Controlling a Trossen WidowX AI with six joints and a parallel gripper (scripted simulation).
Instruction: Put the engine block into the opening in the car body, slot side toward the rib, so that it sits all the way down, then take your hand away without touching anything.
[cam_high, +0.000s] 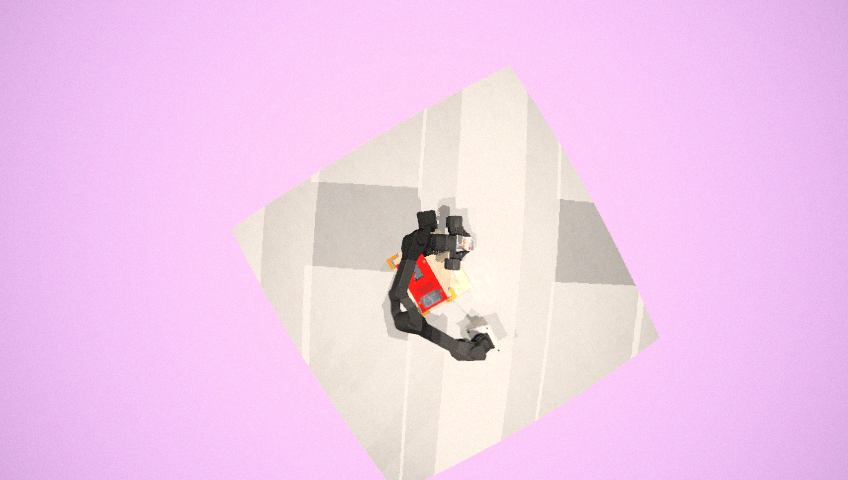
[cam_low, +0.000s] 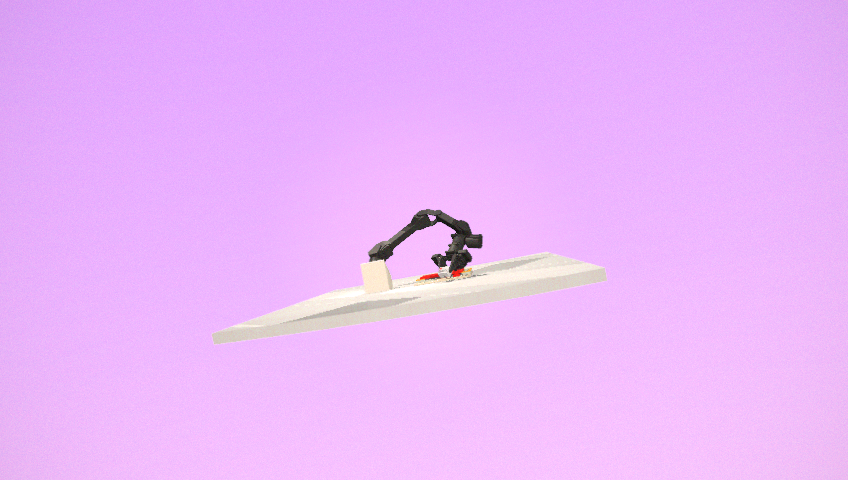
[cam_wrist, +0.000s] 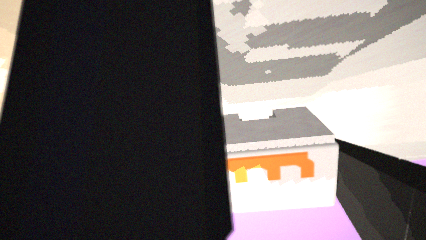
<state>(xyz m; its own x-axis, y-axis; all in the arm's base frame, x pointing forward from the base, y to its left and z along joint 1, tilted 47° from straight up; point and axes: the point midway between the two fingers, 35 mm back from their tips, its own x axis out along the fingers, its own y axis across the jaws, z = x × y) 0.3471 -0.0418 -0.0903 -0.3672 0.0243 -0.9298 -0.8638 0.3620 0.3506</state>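
Observation:
My gripper (cam_high: 465, 243) (cam_low: 445, 271) (cam_wrist: 268, 146) is shut on the engine block (cam_high: 466, 243) (cam_low: 442, 273) (cam_wrist: 320, 145), a white block with a grey notched top and orange marks. The right finger shows at its side in the wrist view; the left finger is hidden behind a large black shape. The red car body (cam_high: 432, 284) (cam_low: 427, 277) lies partly under the arm in the top view. The block appears low and beyond the body's upper right side there. Grey shapes show on the body; which is the opening, and the rib, I cannot tell.
The large black upright shape (cam_wrist: 115, 120) fills the left half of the wrist view, close to the camera. Orange corner brackets (cam_high: 390, 261) and a pale yellow board (cam_high: 460, 284) surround the car body. The arm's pale base block (cam_low: 376, 277) stands on the table (cam_high: 357, 333) (cam_low: 499, 291).

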